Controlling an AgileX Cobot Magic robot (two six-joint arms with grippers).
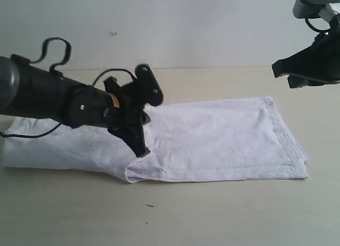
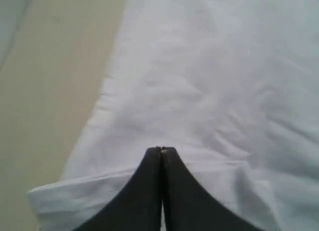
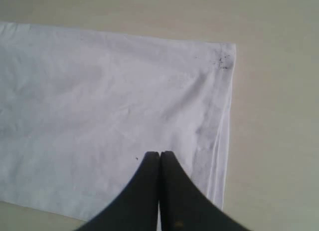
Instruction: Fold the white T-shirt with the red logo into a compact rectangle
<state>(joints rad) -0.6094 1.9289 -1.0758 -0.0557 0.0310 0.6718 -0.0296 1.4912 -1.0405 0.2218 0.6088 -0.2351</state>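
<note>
The white T-shirt (image 1: 223,140) lies folded and wrinkled across the beige counter (image 1: 212,214). The left pincer (image 1: 141,149) points down, its tip above a fold near the shirt's front edge. The right pincer (image 1: 282,74) hangs above, well apart.

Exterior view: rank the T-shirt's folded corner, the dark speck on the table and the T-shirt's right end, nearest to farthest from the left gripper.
From the left gripper:
1. T-shirt's folded corner, just below the jaws.
2. Dark speck, farther toward the camera.
3. T-shirt's right end, far off to the right.
</note>
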